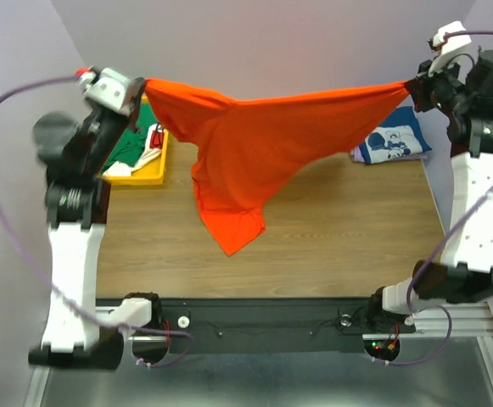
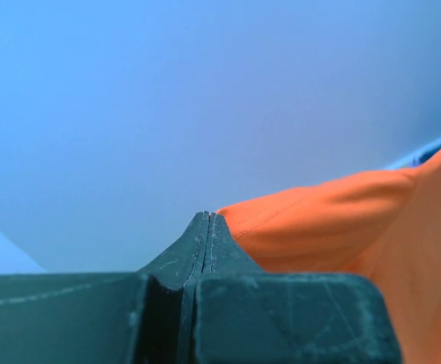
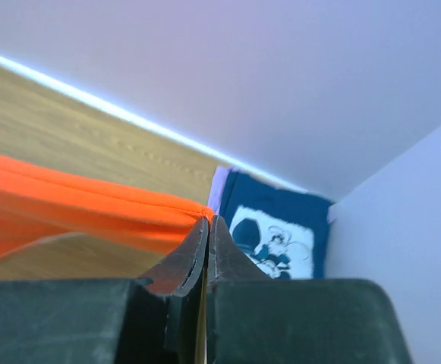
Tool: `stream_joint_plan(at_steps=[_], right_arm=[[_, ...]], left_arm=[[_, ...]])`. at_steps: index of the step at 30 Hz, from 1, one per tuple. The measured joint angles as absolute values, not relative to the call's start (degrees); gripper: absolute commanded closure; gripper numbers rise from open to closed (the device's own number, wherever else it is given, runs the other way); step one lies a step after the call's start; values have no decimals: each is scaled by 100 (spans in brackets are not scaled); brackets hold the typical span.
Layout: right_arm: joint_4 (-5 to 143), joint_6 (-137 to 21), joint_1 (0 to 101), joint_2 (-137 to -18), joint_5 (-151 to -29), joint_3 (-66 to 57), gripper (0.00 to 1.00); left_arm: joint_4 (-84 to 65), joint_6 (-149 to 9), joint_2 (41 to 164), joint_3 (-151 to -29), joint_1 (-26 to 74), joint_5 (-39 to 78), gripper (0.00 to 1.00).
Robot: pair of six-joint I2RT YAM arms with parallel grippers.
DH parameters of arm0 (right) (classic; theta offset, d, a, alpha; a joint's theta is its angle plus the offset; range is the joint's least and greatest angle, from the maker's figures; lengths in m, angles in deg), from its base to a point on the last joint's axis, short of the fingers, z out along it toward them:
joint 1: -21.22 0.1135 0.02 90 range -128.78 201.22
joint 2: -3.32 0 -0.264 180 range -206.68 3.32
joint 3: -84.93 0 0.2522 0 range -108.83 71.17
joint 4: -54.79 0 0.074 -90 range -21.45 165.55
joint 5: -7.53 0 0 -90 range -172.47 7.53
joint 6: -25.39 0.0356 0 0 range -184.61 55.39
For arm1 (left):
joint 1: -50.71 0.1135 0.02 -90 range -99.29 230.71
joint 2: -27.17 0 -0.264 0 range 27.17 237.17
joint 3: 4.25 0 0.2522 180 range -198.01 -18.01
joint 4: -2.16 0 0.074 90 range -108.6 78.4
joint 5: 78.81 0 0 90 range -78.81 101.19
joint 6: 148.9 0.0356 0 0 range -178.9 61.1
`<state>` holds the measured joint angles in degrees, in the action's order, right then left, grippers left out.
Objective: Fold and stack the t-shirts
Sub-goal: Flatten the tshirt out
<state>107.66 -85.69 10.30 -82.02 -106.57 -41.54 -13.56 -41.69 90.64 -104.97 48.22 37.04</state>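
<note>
The bright orange t-shirt (image 1: 254, 153) hangs stretched in the air between my two grippers, its lower part drooping to the table. My left gripper (image 1: 142, 88) is shut on its left corner, seen orange in the left wrist view (image 2: 326, 220) beside my gripper (image 2: 207, 216). My right gripper (image 1: 409, 85) is shut on its right corner, also in the right wrist view (image 3: 91, 205) at my gripper (image 3: 209, 220). A folded navy t-shirt with white print (image 1: 392, 140) lies at the back right, on a lavender one (image 3: 220, 186). A green shirt (image 1: 132, 146) sits in the bin.
A yellow plastic bin (image 1: 144, 174) stands at the back left and holds green and white cloth. The wooden table (image 1: 331, 246) has a black rail along its near edge. Walls close in on the back and right sides.
</note>
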Motion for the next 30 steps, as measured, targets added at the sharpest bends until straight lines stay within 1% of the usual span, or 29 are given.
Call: stream_joint_plan(at_steps=[7, 10, 13, 17, 20, 22, 25, 30], right_arm=[[10692, -8398, 1026, -6618, -10495, -3957, 99], [10617, -8304, 1026, -6023, -10392, -3999, 100], [10523, -8256, 1026, -5684, -10298, -4377, 99], [10231, -8280, 1024, -5621, -10241, -4842, 99], [10110, -8307, 1024, -5682, -10252, -4724, 99], [10016, -8322, 1024, -5796, -10324, -4453, 99], [9861, -8357, 1004, -6128, -10626, -3791, 99], [9603, -8466, 1002, -6880, -11000, -2123, 99]], left_arm=[[-1330, -4234, 7031, -10365, 4820, 3422, 100], [-1413, -4252, 6607, -10575, 4820, 3251, 100], [-1590, -4256, 6539, -10982, 4820, 3039, 100], [-1815, -4256, 6574, -11356, 4820, 2945, 100], [-1830, -4232, 6596, -11303, 4820, 2963, 100], [-1787, -4167, 6600, -11039, 4820, 3019, 100], [-1710, -4049, 6670, -10309, 4820, 3218, 100], [-1618, -3976, 7422, -8844, 4820, 3518, 100]])
